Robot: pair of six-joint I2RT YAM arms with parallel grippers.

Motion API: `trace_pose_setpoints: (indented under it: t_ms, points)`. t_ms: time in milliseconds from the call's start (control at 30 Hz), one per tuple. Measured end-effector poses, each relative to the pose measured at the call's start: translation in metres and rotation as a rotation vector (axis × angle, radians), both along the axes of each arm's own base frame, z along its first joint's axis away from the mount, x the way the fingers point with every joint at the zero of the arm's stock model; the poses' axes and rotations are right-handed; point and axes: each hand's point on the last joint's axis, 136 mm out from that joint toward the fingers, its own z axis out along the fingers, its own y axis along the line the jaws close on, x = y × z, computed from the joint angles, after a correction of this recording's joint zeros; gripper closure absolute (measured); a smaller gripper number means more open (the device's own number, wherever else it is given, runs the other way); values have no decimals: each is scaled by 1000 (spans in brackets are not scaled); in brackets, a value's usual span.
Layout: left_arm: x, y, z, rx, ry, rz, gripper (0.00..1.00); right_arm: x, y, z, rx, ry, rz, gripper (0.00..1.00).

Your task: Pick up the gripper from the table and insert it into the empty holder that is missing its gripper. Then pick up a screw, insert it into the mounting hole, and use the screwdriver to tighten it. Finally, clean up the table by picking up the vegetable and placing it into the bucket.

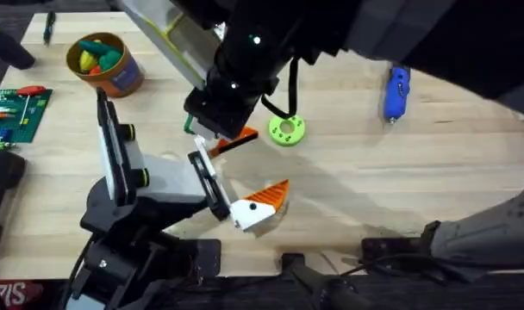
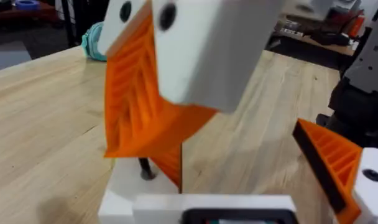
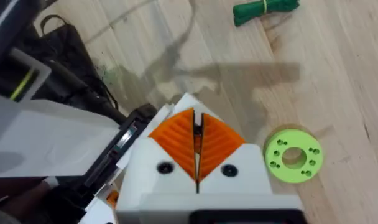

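— How's the light?
— I get even, bright light from above; soft shadows fall on the table [image 1: 400, 181]. The right arm [image 1: 434, 43] looms dark and blurred.
— Wrist views?
— My left gripper [image 2: 176, 93] is close and out of focus; no glare.

Right gripper [image 3: 197, 152]: white blocky plastic fingers showing two dark screw holes, orange ribbed triangular pads. Left gripper [image 2: 176, 134]: same white blocks, orange ribbed pads, dark screw heads. Black glossy arm links [image 1: 245, 60] glowing with small green indicator light, trailing black cable.
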Motion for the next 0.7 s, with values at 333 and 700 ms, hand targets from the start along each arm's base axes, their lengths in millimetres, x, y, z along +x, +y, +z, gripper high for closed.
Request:
trace_pose_setpoints:
  t_ms: [333, 700]
  points:
    - [0, 0, 0, -3, 6, 1, 14, -2, -4, -1, -16, 11, 0, 992]
    - [0, 0, 0, -3, 6, 1, 14, -2, -4, -1, -15, 10, 0, 992]
